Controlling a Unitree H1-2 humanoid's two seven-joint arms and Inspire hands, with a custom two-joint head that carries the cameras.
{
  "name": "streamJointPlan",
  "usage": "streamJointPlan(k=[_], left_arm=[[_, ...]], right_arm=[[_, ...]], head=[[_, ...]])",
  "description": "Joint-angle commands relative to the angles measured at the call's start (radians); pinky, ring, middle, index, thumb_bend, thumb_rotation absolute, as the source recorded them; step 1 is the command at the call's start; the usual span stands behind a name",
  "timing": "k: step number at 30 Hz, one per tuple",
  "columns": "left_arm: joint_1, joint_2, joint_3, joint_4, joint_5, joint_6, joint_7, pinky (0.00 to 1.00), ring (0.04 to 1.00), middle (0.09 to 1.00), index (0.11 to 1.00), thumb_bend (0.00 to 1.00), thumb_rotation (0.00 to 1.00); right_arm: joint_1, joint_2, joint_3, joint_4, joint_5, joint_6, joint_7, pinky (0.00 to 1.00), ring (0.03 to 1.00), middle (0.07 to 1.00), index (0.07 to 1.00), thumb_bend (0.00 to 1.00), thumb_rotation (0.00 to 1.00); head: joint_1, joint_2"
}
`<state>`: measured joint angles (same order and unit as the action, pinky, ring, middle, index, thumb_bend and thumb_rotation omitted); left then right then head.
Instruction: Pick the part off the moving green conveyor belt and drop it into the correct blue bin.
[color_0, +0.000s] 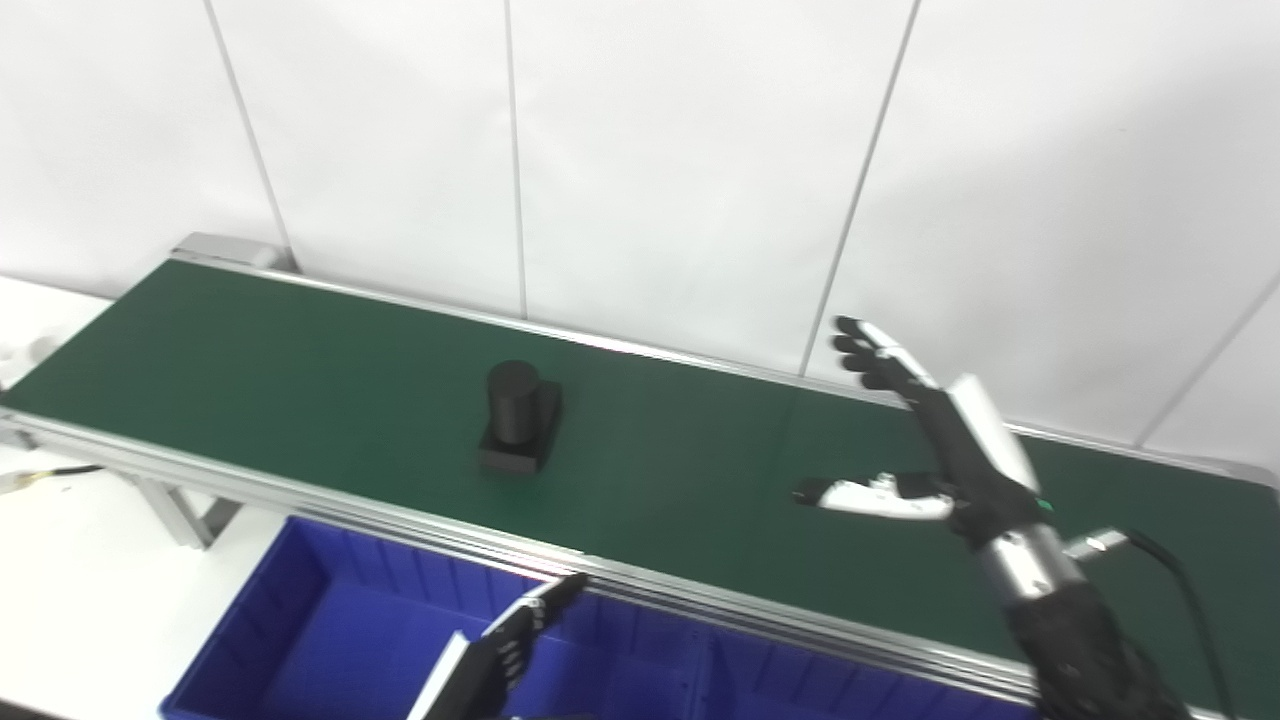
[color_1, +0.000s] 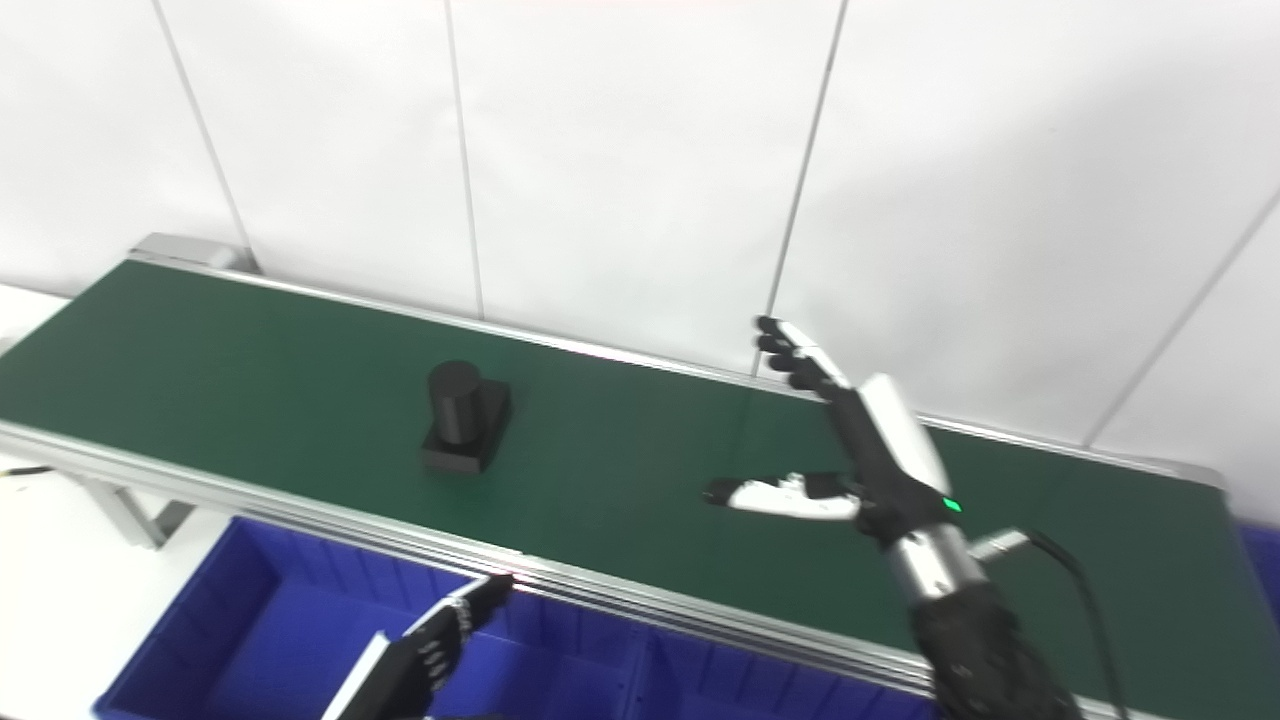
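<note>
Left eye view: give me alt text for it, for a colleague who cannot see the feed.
A black part, a cylinder on a square base, stands on the green conveyor belt, untouched. The right hand hovers open above the belt to the part's right. The left hand is low over the blue bin on the near side.

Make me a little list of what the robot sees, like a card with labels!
part: black part, a cylinder on a square base, standing on the belt, untouched
belt: green conveyor belt along the white wall
bin: blue bin in front of the belt
right hand: right hand open above the belt, to the right of the part
left hand: left hand over the bin, fingers straight, holding nothing
</note>
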<state>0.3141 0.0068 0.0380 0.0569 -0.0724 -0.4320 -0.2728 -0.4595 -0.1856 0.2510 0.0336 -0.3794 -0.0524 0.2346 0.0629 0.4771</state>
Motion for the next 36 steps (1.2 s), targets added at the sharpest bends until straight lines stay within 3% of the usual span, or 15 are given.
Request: streamJointPlan(k=[1, 8, 19, 31, 36], left_arm=[[-0.002, 0.004, 0.018, -0.027, -0.026, -0.038, -0.038, 1.0, 0.957, 0.922, 0.879, 0.83, 0.36], [-0.016, -0.017, 0.083, -0.021, -0.034, -0.038, -0.104, 0.97, 0.931, 0.906, 0.878, 0.83, 0.38], [-0.008, -0.034, 0.134, -0.017, -0.059, -0.038, -0.178, 1.0, 0.961, 0.923, 0.899, 0.79, 0.38], [-0.004, -0.058, 0.156, -0.029, -0.043, -0.038, -0.188, 1.0, 0.961, 0.911, 0.886, 0.8, 0.38], [-0.007, -0.051, 0.152, -0.033, -0.045, -0.038, -0.196, 1.0, 0.968, 0.922, 0.9, 0.79, 0.38]], right_arm=[[-0.058, 0.013, 0.017, 0.014, -0.042, -0.014, -0.022, 0.79, 0.847, 0.891, 0.925, 0.87, 0.44], [-0.099, 0.068, 0.062, 0.095, -0.124, 0.003, -0.049, 0.75, 0.845, 0.889, 0.932, 0.89, 0.46], [-0.173, 0.132, 0.121, 0.201, -0.195, -0.002, -0.059, 0.8, 0.867, 0.908, 0.936, 0.92, 0.5], [-0.284, 0.161, 0.162, 0.414, -0.219, -0.038, -0.106, 0.83, 0.895, 0.924, 0.946, 0.92, 0.52], [-0.332, 0.166, 0.183, 0.496, -0.217, -0.062, -0.118, 0.82, 0.883, 0.929, 0.942, 0.91, 0.48]], head=[[-0.011, -0.001], [-0.042, 0.002], [-0.077, -0.006], [-0.061, -0.005], [-0.053, -0.003]])
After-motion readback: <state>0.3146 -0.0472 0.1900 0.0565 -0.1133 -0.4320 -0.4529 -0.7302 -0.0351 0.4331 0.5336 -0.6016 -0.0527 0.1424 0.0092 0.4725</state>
